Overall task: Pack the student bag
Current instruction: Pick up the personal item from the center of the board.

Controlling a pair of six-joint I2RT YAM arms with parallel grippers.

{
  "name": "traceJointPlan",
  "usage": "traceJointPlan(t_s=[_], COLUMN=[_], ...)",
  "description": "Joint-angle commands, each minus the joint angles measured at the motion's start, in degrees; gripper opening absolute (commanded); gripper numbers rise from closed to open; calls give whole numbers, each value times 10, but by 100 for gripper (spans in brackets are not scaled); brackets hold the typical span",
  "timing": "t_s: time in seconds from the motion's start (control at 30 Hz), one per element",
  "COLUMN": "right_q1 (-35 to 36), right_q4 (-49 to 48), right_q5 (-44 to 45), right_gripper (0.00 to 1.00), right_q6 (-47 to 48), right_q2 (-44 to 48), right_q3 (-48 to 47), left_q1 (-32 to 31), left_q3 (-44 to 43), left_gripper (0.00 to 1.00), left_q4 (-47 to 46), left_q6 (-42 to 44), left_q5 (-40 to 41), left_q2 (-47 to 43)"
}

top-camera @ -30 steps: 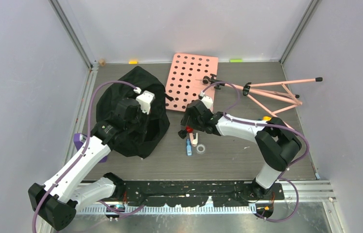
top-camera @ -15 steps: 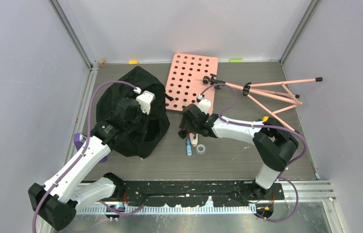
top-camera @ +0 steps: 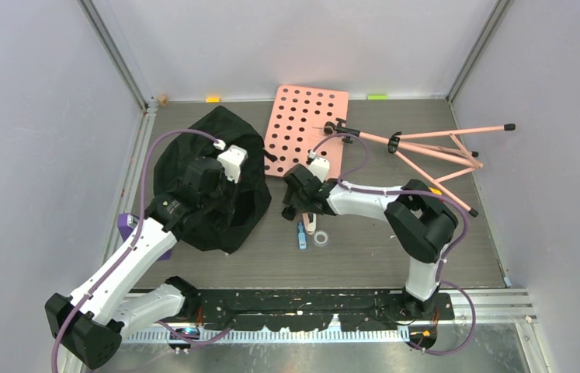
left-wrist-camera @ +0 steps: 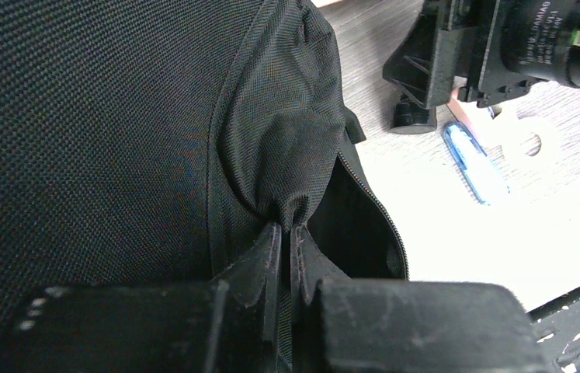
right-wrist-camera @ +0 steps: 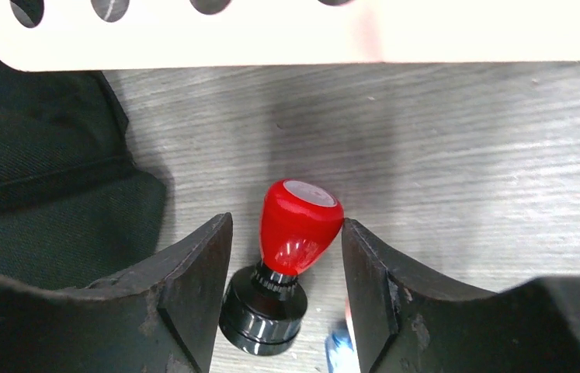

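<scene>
Lab test cell, plain walls (top-camera: 22, 116), aluminium frame (top-camera: 113, 50), wood-grain tabletop (top-camera: 364, 256)

The student bag (top-camera: 224, 128), a large black backpack of coarse woven fabric (left-wrist-camera: 100, 116), lies slumped on the left part of the counter (top-camera: 364, 256) with its rounded top toward the far side. Its zip opening (left-wrist-camera: 372, 202) gapes dark, facing right. A fold of cloth at that edge is pinched tight between the jaws of the left gripper (left-wrist-camera: 286, 233).

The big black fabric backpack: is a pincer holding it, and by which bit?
Yes. The left pincer is shut on the big black fabric backpack, pinching a fold of cloth beside its zip opening.
</scene>
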State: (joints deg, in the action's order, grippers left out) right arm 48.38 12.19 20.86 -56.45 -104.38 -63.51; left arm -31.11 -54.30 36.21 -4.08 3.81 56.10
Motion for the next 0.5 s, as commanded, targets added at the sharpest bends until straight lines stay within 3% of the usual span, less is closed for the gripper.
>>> traceJointPlan(t_s=[0.0,0.1,0.33,0.47], right_q1=[2,2,2,2], right_q4=[-9,-19,-27,-41], right_q5=[9,11,13,11], right_gripper=[59,52,49,35], right_q6=[11,12,29,34], right_q2=[-25,-30,-46,-48], right_q3=[-41,-37,-49,-46], left_q1=[1,1,1,1], left_q3=[1,1,1,2], left_gripper=[0,0,0,0], left_q4=[-14,-13,-13,-13], left_q6=[2,3,4,5], left_q5=[-4,0,4,7], left_q2=[-17,-17,-20,-22])
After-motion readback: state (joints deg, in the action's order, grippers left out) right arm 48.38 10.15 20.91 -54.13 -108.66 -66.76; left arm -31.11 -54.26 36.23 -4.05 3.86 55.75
